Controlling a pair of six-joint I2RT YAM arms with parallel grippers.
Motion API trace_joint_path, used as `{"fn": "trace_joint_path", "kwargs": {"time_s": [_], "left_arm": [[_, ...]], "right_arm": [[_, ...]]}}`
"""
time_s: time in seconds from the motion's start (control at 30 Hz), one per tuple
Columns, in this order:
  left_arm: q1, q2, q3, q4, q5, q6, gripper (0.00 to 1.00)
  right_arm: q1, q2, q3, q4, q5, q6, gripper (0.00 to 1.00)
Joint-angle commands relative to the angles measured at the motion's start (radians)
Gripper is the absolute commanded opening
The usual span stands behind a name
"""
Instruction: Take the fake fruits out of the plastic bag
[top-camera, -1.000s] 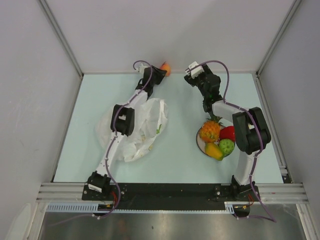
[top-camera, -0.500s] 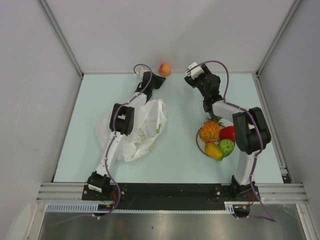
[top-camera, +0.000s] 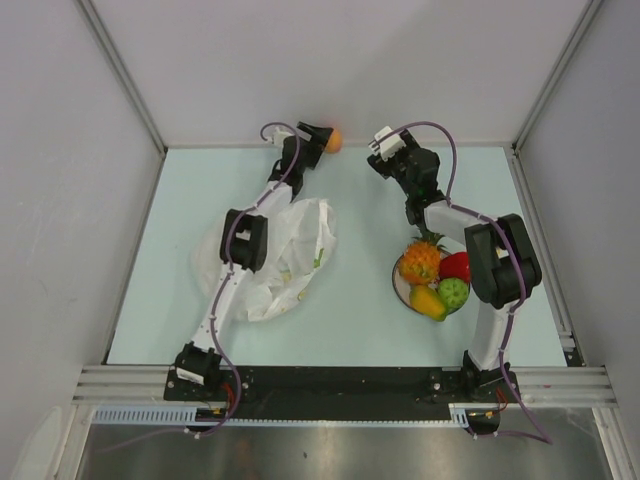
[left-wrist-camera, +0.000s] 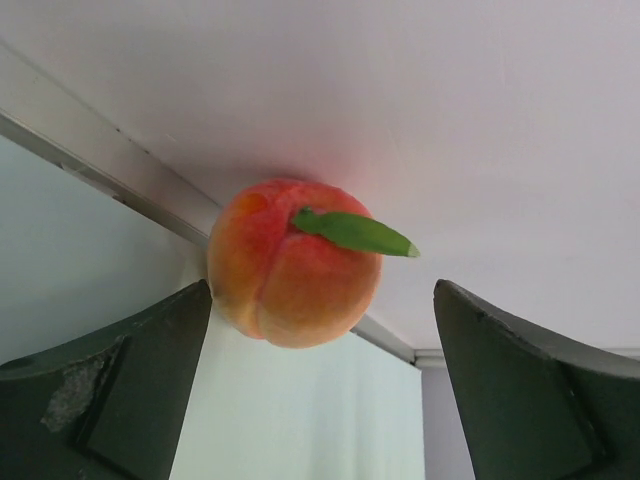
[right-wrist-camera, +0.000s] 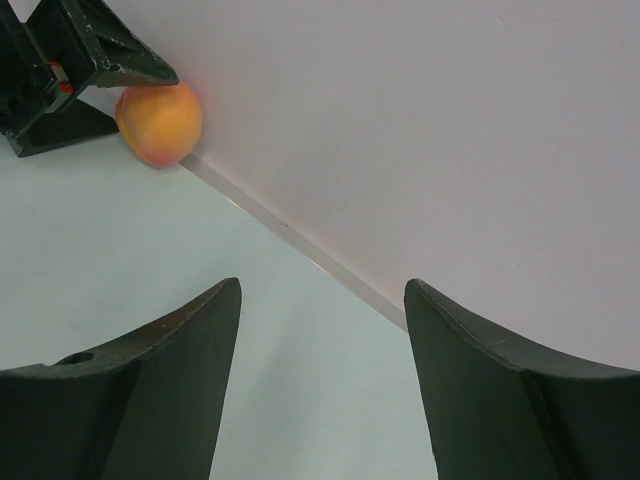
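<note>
A: What lies nearest the arm bases?

B: On the left is the plastic bag (top-camera: 280, 265), crumpled on the desk (top-camera: 360, 220), with the left arm stretched over it. On the right, a white plate (top-camera: 397, 283) carries four fake fruits (top-camera: 436, 284). A yellow-orange fruit (top-camera: 427, 302) sits at the near rim with a green lumpy fruit (top-camera: 454, 292) beside it. The pineapple (top-camera: 419, 262) and the red strawberry (top-camera: 456, 266) are behind them.

A: Anything inside the bag?

B: I cannot tell; it is too crinkled.

A: And further back?

B: The right fingers (top-camera: 383, 142) hover near the desk's far edge. They are spread, with nothing between them; their own camera shows bare desk and wall between them.

A: The left ones?

B: The left fingers (top-camera: 318, 137) are also at the far edge, spread wide. The peach (left-wrist-camera: 290, 262) rests at the foot of the back wall, just past their tips. It is close beside one finger and the other stands well clear, so nothing is pinched. Its green leaf (left-wrist-camera: 352, 231) points toward the clear finger.
</note>
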Motion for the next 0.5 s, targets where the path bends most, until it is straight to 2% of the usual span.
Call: {"fn": "trace_joint_path", "kwargs": {"time_s": [0.0, 0.13, 0.33, 0.43, 0.47], "left_arm": [[-0.041, 0.066, 0.093, -0.158, -0.102, -0.084, 1.0], [-0.052, 0.082, 0.139, -0.194, -0.225, -0.094, 1.0], [-0.051, 0.067, 0.116, -0.2, -0.205, -0.077, 0.99], [-0.049, 0.056, 0.107, -0.209, -0.186, -0.062, 0.94], [-0.046, 0.052, 0.107, -0.223, -0.172, -0.057, 0.88]], "right_arm": [[-0.006, 0.016, 0.007, 0.049, -0.014, -0.014, 0.72], [-0.016, 0.038, 0.027, 0.043, -0.017, 0.0, 0.72], [-0.033, 0.073, 0.065, 0.048, -0.025, 0.013, 0.72], [-0.036, 0.093, 0.091, 0.043, -0.019, 0.018, 0.72], [-0.037, 0.099, 0.103, 0.037, -0.019, 0.02, 0.72]]}}
